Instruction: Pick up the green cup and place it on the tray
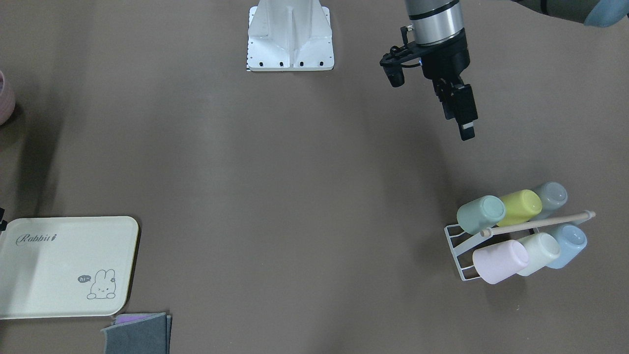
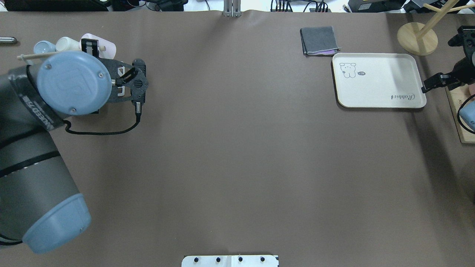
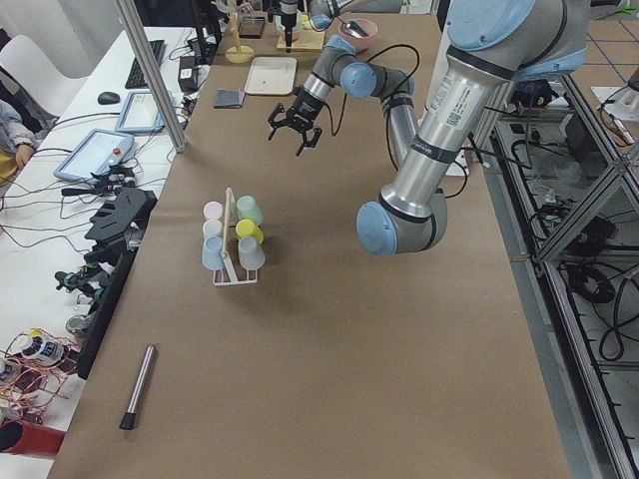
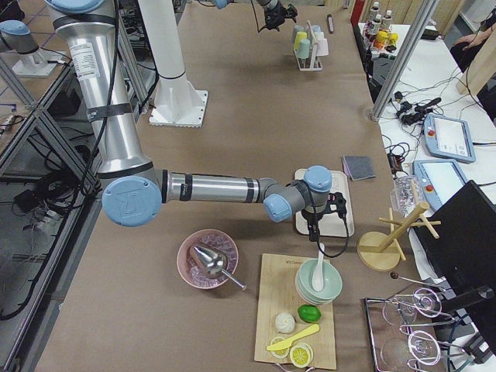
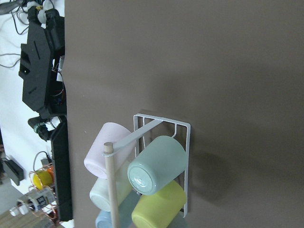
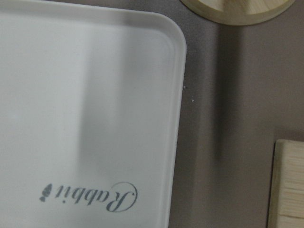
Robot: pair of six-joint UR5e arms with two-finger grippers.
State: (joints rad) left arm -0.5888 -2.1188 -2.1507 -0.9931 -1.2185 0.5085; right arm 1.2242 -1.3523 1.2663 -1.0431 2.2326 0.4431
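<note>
The pale mint-green cup [image 1: 480, 214] stands upside down in a white wire rack [image 1: 456, 245], beside a yellow-green cup [image 1: 521, 206] and a grey cup [image 1: 551, 196]. The left wrist view shows the mint cup [image 5: 156, 165] with its base toward the camera. My left gripper [image 1: 467, 130] hangs open and empty above the table, well short of the rack. The cream "Rabbit" tray [image 1: 64, 265] lies empty at the other end of the table [image 2: 378, 79]. My right gripper [image 4: 316, 223] hovers over the tray's edge [image 6: 176, 118]; its fingers are open.
Pink [image 1: 499, 260], cream [image 1: 539, 251] and blue [image 1: 567, 244] cups fill the rack's other row under a wooden bar [image 1: 538, 223]. A folded grey cloth [image 2: 319, 40] lies next to the tray. A wooden stand [image 2: 417, 37] and a cutting board [image 2: 462, 122] are beyond it.
</note>
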